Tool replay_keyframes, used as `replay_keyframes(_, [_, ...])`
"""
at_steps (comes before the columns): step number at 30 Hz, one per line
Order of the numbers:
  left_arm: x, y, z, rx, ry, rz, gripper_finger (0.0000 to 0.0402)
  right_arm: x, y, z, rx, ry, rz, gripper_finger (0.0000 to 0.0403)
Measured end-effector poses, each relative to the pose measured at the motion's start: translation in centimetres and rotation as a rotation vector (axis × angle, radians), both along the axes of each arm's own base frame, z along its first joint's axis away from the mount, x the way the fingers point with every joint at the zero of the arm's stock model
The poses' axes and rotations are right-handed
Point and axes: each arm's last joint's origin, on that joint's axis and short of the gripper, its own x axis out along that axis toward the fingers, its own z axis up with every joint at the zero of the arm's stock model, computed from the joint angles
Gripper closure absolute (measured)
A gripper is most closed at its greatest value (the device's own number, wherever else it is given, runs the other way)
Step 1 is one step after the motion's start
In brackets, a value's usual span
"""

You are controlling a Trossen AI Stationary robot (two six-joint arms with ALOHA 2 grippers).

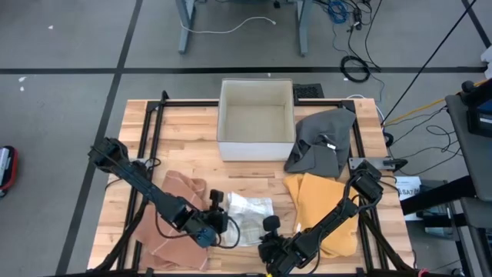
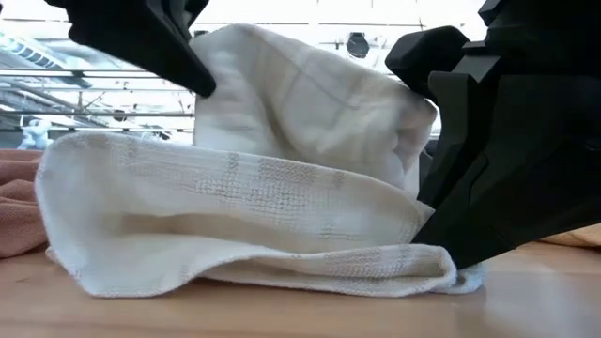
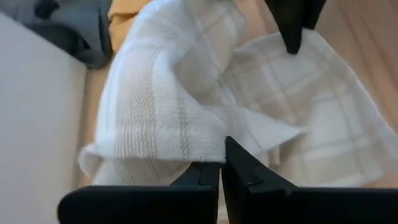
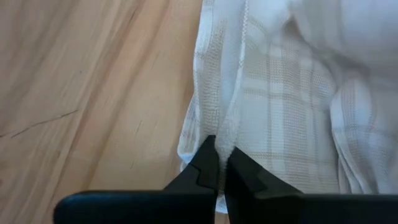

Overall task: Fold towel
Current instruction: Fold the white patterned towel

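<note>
Towel [image 1: 247,211], white with a faint check, lay crumpled near the front edge of the wooden table [image 1: 184,131], between a pinkish cloth [image 1: 178,192] and a yellow cloth [image 1: 323,201]. No neat fold showed yet; the fabric was bunched and partly lifted. The left gripper [image 3: 221,180] had its jaws closed on one edge of it, and the right gripper [image 4: 222,169] had its jaws pinched on another edge. Folding seemed only begun, with the cloth grasped but not yet spread or doubled over.

I am reaching both arms toward the front middle, the left raised and the right low: my left claw [image 1: 217,223] is pinching closed, my right claw [image 1: 270,245] is clamping closed just beside it.
</note>
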Motion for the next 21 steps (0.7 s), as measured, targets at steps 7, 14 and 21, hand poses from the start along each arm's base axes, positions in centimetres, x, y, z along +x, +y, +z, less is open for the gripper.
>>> replay_keyframes(7, [0.0,0.1,0.4,0.218,0.034,-0.123,0.0399,0.0,0.0,0.0,0.008,-0.001,-0.009,0.0399])
replay_keyframes(14, [-0.6,1.1,-0.2,0.352,0.142,-0.140,0.0400,0.0,0.0,-0.1,0.011,-0.001,-0.011,0.0399])
replay_keyframes(21, [-1.1,1.1,-0.3,0.477,0.179,-0.199,0.0400,0.0,0.0,-0.1,0.019,-0.003,-0.022,0.0399])
